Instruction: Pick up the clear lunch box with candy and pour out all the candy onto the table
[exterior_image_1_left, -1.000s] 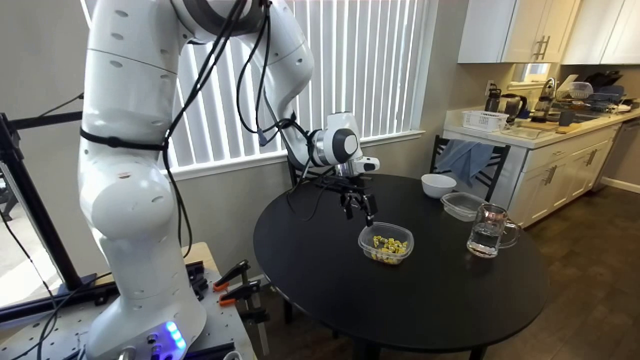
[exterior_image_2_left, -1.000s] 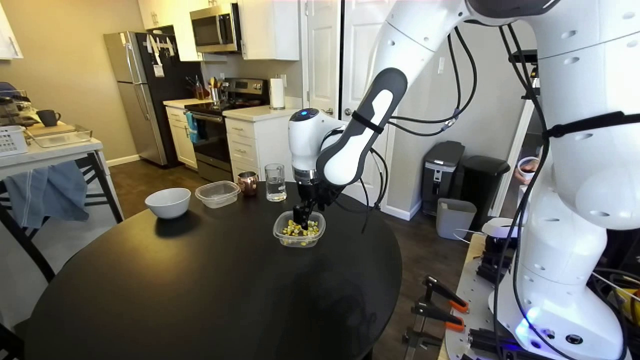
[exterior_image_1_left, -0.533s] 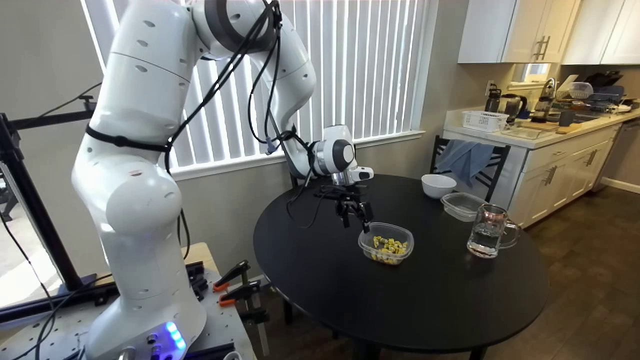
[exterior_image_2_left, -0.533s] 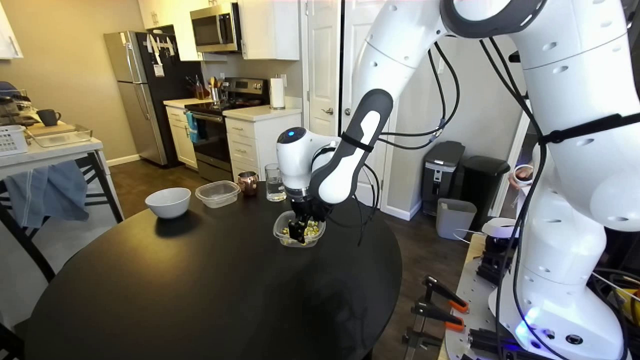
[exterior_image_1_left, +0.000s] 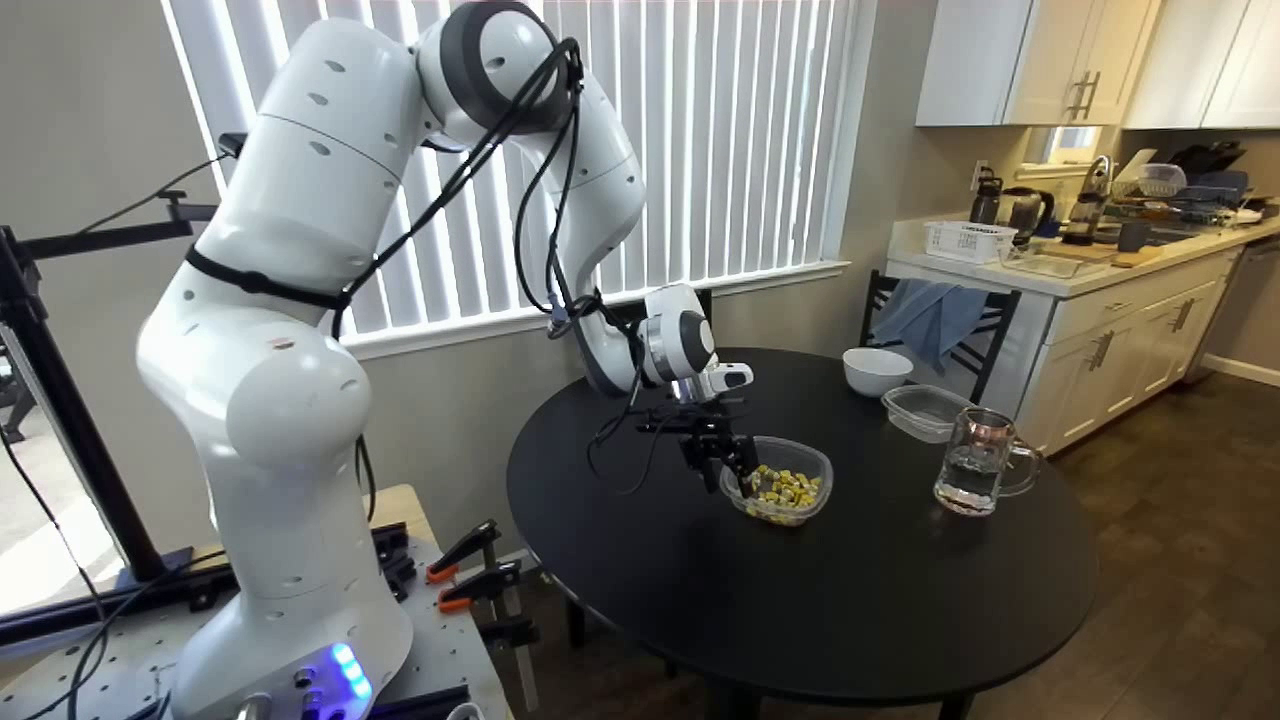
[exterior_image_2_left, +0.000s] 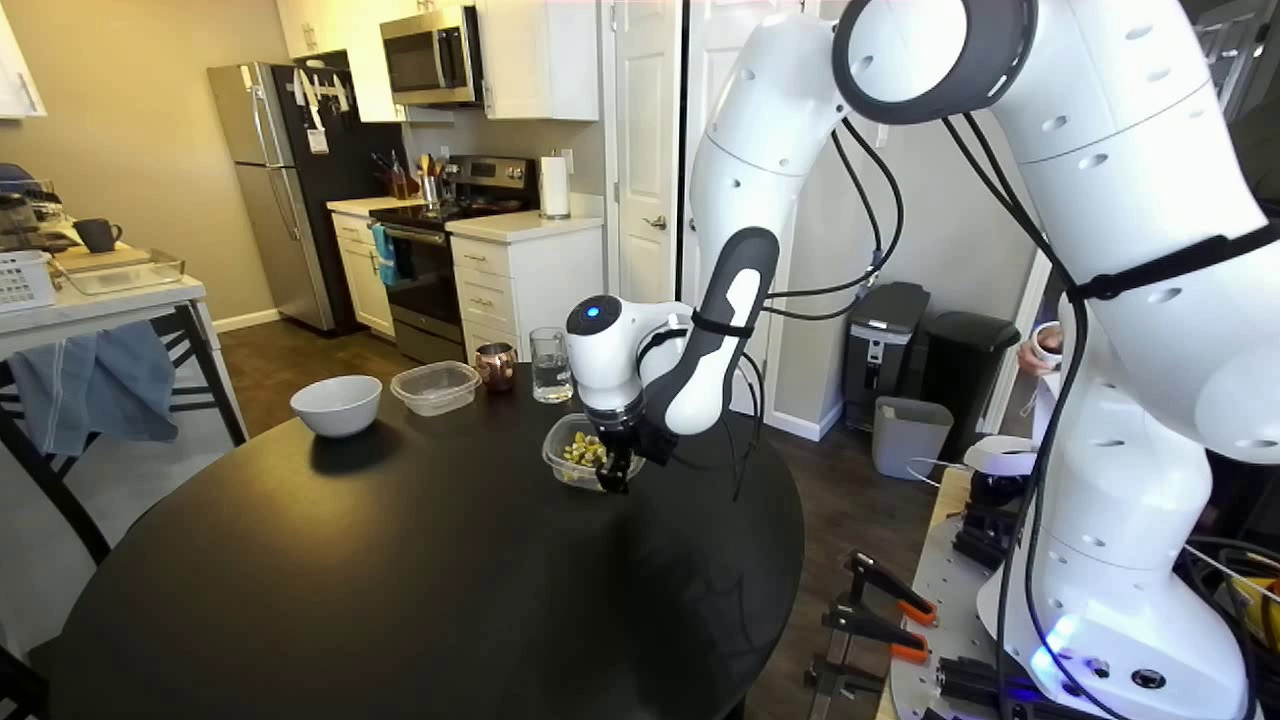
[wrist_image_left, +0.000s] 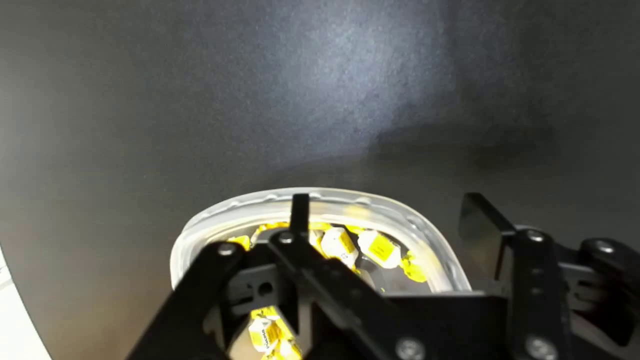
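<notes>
Table (exterior_image_1_left: 850, 620): round, matte black; nearly all of its top is showing in an exterior view.

Robot arm (exterior_image_1_left: 290, 430): white, arching above the table in both exterior views.

Gripper (wrist_image_left: 387, 220): black, pointing downward, its jaws standing wide. The wrist view is giving what the exterior views are leaving small: one finger (wrist_image_left: 300, 215) is hanging over the inside of the clear lunch box (wrist_image_left: 430, 240), its mate is hanging outside, and the rim is passing between them. Whether either is touching the plastic, one cannot tell.

White bowl (exterior_image_2_left: 338, 405) and second clear container (exterior_image_2_left: 437, 388): standing side by side near the table's edge.

Glass (exterior_image_1_left: 968, 480): holding clear liquid; in an exterior view its handle (exterior_image_1_left: 1036, 466) is showing, and copper colour is coming through its upper part.

Clear lunch box: squarish, sitting on the table. Both exterior views are showing most of it, the gripper covering a side; the wrist view is showing one curved stretch of rim.

Copper mug (exterior_image_2_left: 496, 367): in an exterior view, standing just beside the glass.

Candy (exterior_image_1_left: 785, 490): small yellow and pale pieces lying inside the box, the wrist view picking out single ones.
</notes>
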